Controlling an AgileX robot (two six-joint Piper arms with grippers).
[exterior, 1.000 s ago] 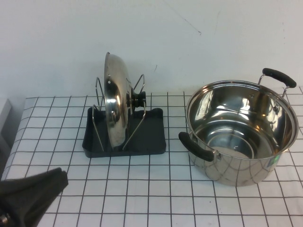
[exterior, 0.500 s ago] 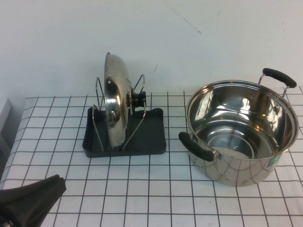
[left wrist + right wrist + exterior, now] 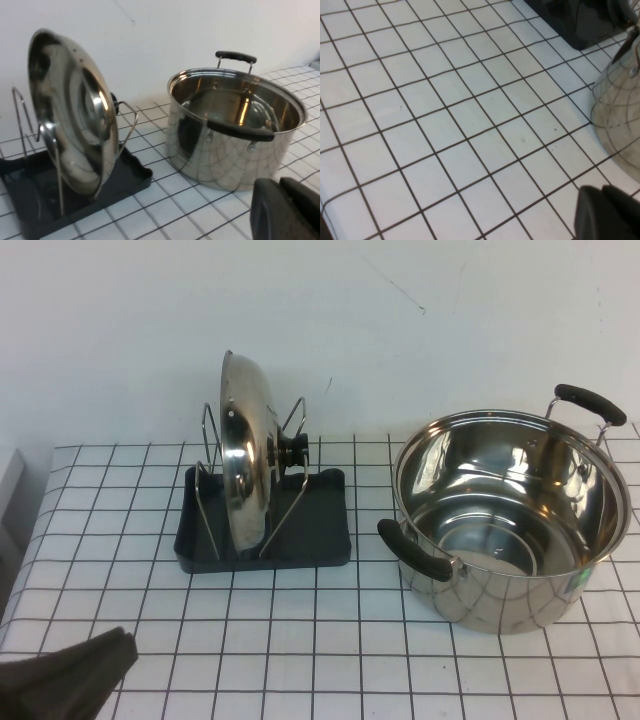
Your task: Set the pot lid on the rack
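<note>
Nearest the camera in the high view, the left gripper [image 3: 95,660] shows only as a dark wedge at the near left corner of the table [image 3: 300,660], well apart from the rack and on its near side. In the left wrist view its black fingers [image 3: 287,212] lie together with only a thin seam between them, and nothing is held. The right gripper [image 3: 610,215] does not appear in the high view; in the right wrist view its dark tips hang low over bare gridded cloth, near the curved steel wall of the pot [image 3: 620,105], and they are closed, and nothing shows in their grasp.

Farther back, the rack [image 3: 320,535] sits on the grid cloth, a black tray with silver wire uprights rising from it. The pot lid [image 3: 245,465] stands on edge in the wires, nearly upright with a slight tilt. Its disc runs near to far across the rack, so it is seen almost edge-on from the high view. The black knob [image 3: 296,451] points sideways toward the pot, the hollow underside faces away from it.

The pot [image 3: 510,515] stands upright and open beside the rack, apart from it, one black handle toward the rack and the other on the far side. Behind the rack is a white wall [image 3: 400,320].
</note>
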